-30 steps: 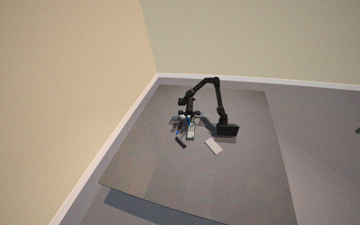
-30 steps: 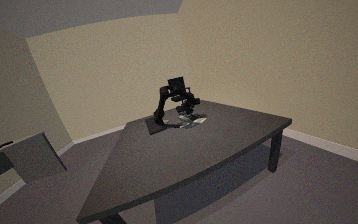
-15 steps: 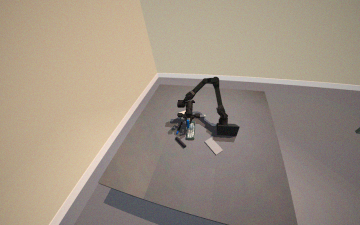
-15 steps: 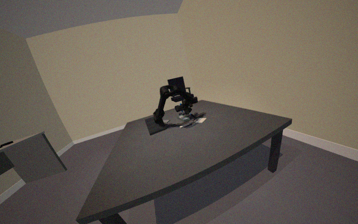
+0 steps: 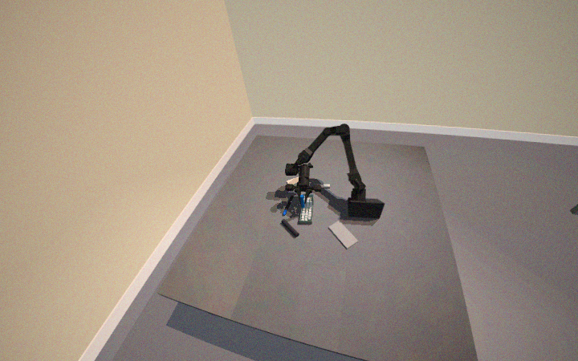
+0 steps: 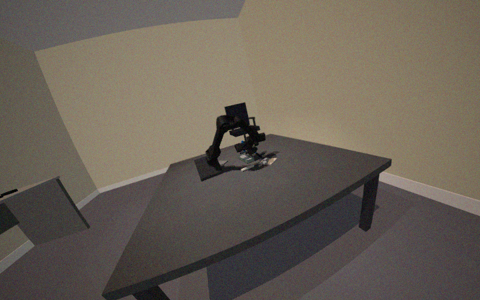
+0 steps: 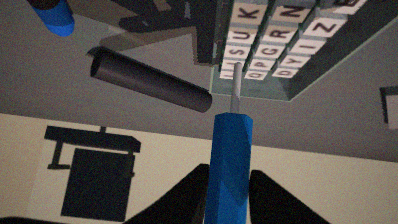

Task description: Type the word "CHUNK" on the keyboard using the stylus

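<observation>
My gripper (image 7: 228, 176) (image 5: 302, 193) is shut on the blue stylus (image 7: 232, 137) (image 5: 302, 200), whose thin grey tip points away from the fingers. The small keyboard (image 7: 272, 91) (image 5: 305, 222) (image 6: 247, 159) has a dark green case and pale lettered keys, and lies below the gripper. In the wrist view the grey tip appears over the near end of the left key row, by the S and J keys. The K key (image 7: 248, 13) and U key (image 7: 242, 35) show farther up that row, and the N key (image 7: 291, 13) in the middle row. Whether the tip touches a key cannot be told.
A dark cylinder (image 7: 150, 82) (image 5: 290, 228) lies beside the keyboard's near end. A black pen with a blue end (image 7: 60, 22) (image 5: 284, 212) lies farther along that side. A pale flat block (image 5: 343, 234) lies across from them. A white stick (image 5: 325, 185) (image 6: 247, 168) lies past the far end.
</observation>
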Robot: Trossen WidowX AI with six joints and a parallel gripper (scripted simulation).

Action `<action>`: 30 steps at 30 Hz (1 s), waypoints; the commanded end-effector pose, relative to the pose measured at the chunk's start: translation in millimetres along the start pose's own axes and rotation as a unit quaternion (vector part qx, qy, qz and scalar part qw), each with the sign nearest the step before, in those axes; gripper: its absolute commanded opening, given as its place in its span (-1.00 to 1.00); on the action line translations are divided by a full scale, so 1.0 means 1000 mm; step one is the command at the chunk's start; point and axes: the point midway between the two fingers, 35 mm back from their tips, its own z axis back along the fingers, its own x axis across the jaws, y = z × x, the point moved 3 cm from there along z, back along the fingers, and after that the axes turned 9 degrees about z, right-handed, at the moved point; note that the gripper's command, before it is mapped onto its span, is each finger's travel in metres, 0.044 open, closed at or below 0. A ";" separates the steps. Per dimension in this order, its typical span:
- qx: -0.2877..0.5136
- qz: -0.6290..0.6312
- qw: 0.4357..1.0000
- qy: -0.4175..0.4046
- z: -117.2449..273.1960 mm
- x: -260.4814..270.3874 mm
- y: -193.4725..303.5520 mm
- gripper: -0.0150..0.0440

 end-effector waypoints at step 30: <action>0.000 0.002 1.000 0.000 -0.009 -0.002 -0.015 -0.22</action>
